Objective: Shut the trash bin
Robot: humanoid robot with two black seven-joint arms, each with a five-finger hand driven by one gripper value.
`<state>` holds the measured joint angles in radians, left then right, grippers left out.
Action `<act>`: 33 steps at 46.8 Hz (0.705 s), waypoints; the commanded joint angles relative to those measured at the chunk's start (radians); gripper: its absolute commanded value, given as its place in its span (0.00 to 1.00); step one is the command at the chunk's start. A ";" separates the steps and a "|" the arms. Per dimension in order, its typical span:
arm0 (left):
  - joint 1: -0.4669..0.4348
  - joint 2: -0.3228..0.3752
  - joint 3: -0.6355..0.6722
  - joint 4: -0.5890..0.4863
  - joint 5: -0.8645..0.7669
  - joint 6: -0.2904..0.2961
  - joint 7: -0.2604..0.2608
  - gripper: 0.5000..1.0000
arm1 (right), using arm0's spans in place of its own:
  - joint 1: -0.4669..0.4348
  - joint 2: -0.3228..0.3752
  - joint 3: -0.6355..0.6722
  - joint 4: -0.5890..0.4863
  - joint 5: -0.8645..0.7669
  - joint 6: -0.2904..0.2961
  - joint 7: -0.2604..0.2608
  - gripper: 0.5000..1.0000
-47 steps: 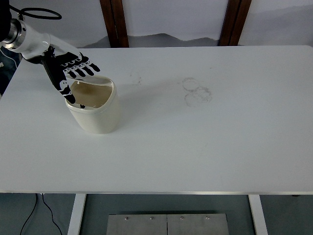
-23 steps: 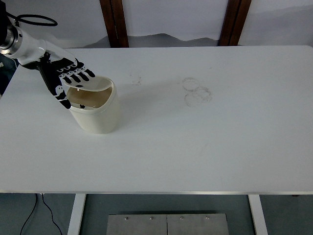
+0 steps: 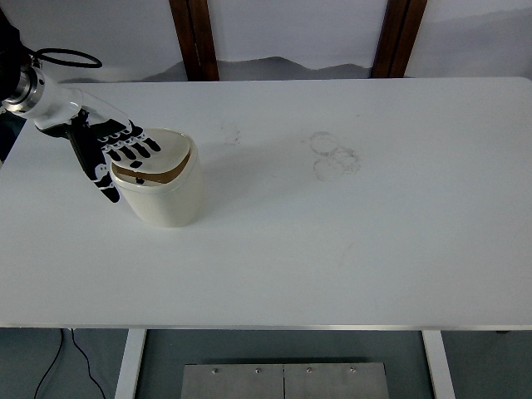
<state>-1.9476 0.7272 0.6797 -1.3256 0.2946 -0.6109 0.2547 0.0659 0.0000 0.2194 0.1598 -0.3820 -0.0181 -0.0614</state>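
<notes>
One cream trash bin (image 3: 162,195) is seen standing upright on the white worktop (image 3: 332,249), toward the worktop's left side and nearer its far edge than its near edge. Its swing lid (image 3: 158,154) is tipped down over the opening but is not quite level: a dark crescent of the bin's inside is left showing along the side of the lid nearer the worktop's front. The left hand (image 3: 116,150) is laid on the lid from the bin's left, with its black-and-white fingers (image 3: 141,146) stretched out flat and slightly fanned across the lid's top; nothing is gripped by it, and the thumb is pointed down beside the bin's left wall. The arm's white forearm (image 3: 54,104) is brought in from beyond the bin's far left, with a black cable (image 3: 66,56) looped above it. Faint ring-shaped smudges (image 3: 332,155) are marked on the worktop well to the right of the bin, and a fainter smudge (image 3: 230,131) is seen just beyond the bin's right side, toward the far edge. Two dark wooden posts (image 3: 193,37) are seen behind the worktop's far edge, one beyond the bin and the other farther right.
</notes>
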 commanded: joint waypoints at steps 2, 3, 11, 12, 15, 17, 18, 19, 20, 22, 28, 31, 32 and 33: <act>0.007 -0.003 0.000 0.000 0.000 0.000 0.000 1.00 | 0.000 0.000 0.000 0.000 0.000 0.000 0.000 0.99; 0.012 -0.003 0.000 0.000 0.000 0.000 0.000 1.00 | 0.000 0.000 0.000 0.001 0.000 0.001 0.000 0.99; 0.013 -0.011 0.000 0.000 0.000 0.000 0.000 1.00 | 0.000 0.000 0.000 0.000 0.000 0.000 0.000 0.99; 0.015 -0.011 0.000 0.000 0.000 0.000 0.000 1.00 | 0.000 0.000 0.000 0.000 0.000 0.000 0.000 0.99; 0.018 -0.012 0.000 0.000 0.000 0.000 0.000 1.00 | 0.000 0.000 0.000 0.000 0.000 0.000 0.000 0.99; 0.019 -0.012 0.000 0.000 0.000 0.000 0.000 1.00 | 0.000 0.000 0.000 0.000 0.000 0.000 0.000 0.99; 0.021 -0.012 0.000 0.000 0.000 0.000 0.000 1.00 | 0.000 0.000 0.000 0.000 0.000 0.000 0.000 0.99; 0.021 -0.012 0.000 0.000 0.000 0.000 0.000 1.00 | 0.000 0.000 0.000 0.001 0.000 0.000 0.000 0.99; 0.021 -0.012 0.000 0.000 0.000 0.000 0.000 1.00 | 0.000 0.000 0.000 0.000 0.000 0.000 0.000 0.99; 0.025 -0.012 0.000 0.000 0.000 0.000 0.000 1.00 | 0.000 0.000 0.000 0.000 0.000 0.001 0.000 0.99; 0.027 -0.012 0.000 0.000 0.000 0.000 0.000 1.00 | 0.002 0.000 0.000 0.000 0.000 0.000 0.000 0.99; 0.027 -0.012 0.000 0.000 0.000 0.000 0.000 1.00 | 0.002 0.000 0.000 0.000 0.000 0.000 0.000 0.99; 0.027 -0.012 0.000 0.000 0.000 0.000 0.000 1.00 | 0.002 0.000 0.000 0.000 0.000 0.000 0.000 0.99; 0.027 -0.012 0.000 0.000 0.000 0.000 0.000 1.00 | 0.002 0.000 0.000 0.000 0.000 0.000 0.000 0.99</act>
<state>-1.9206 0.7148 0.6796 -1.3253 0.2946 -0.6109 0.2547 0.0669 0.0000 0.2194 0.1597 -0.3820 -0.0183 -0.0614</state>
